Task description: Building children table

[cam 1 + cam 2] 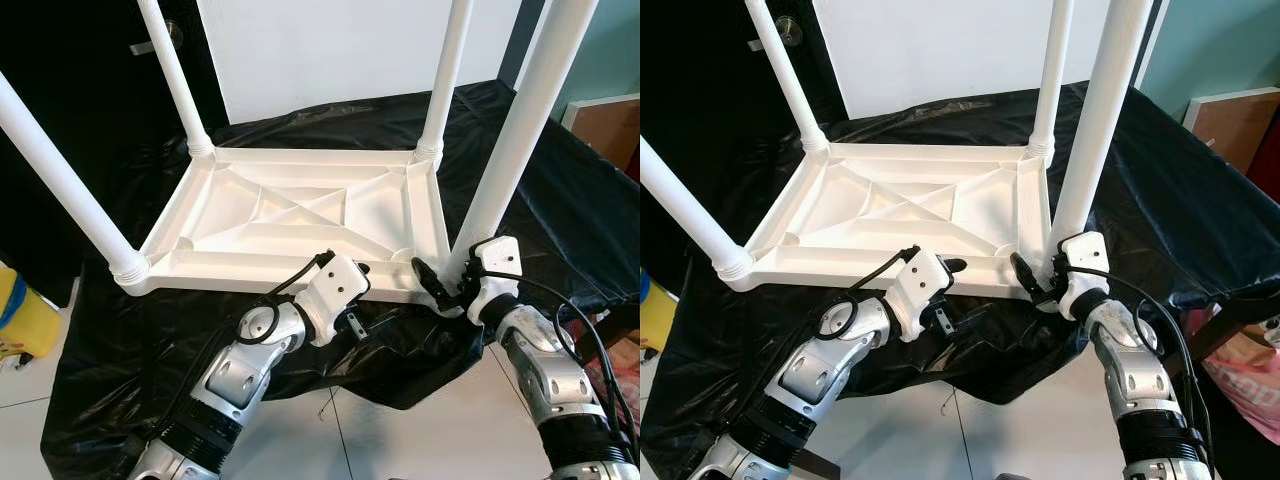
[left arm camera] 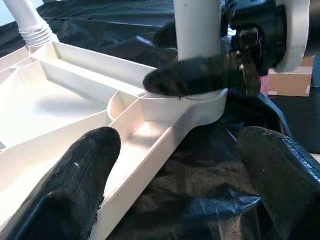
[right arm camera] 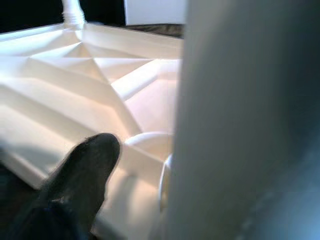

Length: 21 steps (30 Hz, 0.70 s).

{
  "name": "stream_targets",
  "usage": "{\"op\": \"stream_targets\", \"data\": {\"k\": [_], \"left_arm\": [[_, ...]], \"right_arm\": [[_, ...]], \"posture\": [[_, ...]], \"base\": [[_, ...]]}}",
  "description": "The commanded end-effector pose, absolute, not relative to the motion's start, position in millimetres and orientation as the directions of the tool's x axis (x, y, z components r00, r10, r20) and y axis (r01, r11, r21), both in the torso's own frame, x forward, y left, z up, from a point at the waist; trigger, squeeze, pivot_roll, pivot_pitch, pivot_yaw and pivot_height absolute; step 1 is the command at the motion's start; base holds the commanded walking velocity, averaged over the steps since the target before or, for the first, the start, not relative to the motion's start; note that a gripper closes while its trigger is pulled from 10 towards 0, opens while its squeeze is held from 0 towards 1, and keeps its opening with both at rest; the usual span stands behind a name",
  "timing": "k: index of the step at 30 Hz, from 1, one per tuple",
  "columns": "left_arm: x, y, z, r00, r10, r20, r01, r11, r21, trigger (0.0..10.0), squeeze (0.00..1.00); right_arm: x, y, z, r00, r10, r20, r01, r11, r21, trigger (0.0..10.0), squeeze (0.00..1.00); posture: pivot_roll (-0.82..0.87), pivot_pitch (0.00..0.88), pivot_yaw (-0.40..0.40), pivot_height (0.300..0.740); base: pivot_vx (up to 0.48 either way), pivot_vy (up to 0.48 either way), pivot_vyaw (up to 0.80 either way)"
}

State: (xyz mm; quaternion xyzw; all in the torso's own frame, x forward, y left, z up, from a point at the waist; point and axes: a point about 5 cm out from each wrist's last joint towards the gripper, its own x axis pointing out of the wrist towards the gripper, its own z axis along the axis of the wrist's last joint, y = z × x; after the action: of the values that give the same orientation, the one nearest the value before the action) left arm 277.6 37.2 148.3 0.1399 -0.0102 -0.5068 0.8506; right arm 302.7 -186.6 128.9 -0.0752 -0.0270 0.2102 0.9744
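Note:
A white plastic children's table (image 1: 300, 215) lies upside down on a black sheet (image 1: 120, 330), its ribbed underside facing up. Three legs stand screwed in: near left (image 1: 60, 170), far left (image 1: 175, 80) and far right (image 1: 445, 80). The near-right leg (image 1: 510, 150) stands in its corner socket. My right gripper (image 1: 445, 275) is shut on that leg just above the socket, one black finger (image 2: 200, 75) lying across its front. My left gripper (image 1: 362, 297) is open at the table's near rim (image 2: 150, 165); its fingers (image 2: 75, 180) straddle the rim without touching it.
The black sheet hangs over the front edge above a pale tiled floor (image 1: 400, 430). A yellow object (image 1: 20, 310) sits low on the left. A brown panel (image 1: 610, 125) leans at the right, and a white board (image 1: 320, 50) stands behind the table.

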Motion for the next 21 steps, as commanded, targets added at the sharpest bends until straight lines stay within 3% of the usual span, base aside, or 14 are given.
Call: {"op": "stream_targets", "data": {"k": [1, 11, 12, 21], "left_arm": [[276.6, 39.4, 147.2, 0.498, -0.857, -0.131, 0.855, 0.46, 0.24, 10.0, 0.0], [274.9, 40.5, 148.0, 0.501, -0.856, -0.129, 0.854, 0.464, 0.236, 10.0, 0.0], [275.0, 40.8, 148.2, 0.501, -0.856, -0.13, 0.854, 0.464, 0.236, 10.0, 0.0], [276.4, 40.3, 149.3, 0.497, -0.858, -0.131, 0.856, 0.459, 0.238, 10.0, 0.0]], "right_arm": [[304.7, -181.6, 125.2, 0.883, 0.468, -0.006, -0.463, 0.871, -0.162, 0.0, 0.0], [305.0, -183.3, 120.0, 0.872, 0.489, -0.031, -0.487, 0.86, -0.154, 0.0, 0.0], [306.0, -185.1, 118.9, 0.879, 0.476, -0.036, -0.475, 0.867, -0.151, 10.0, 0.0], [309.7, -184.2, 116.3, 0.916, 0.399, -0.042, -0.401, 0.908, -0.125, 10.0, 0.0]], "posture": [[-0.17, 0.054, 0.007, 0.74], [-0.16, 0.06, 0.005, 0.74], [-0.17, 0.06, 0.008, 0.74], [-0.17, 0.061, 0.016, 0.74]], "base": [[0.0, 0.0, 0.0], [0.0, 0.0, 0.0], [0.0, 0.0, 0.0], [0.0, 0.0, 0.0]]}}
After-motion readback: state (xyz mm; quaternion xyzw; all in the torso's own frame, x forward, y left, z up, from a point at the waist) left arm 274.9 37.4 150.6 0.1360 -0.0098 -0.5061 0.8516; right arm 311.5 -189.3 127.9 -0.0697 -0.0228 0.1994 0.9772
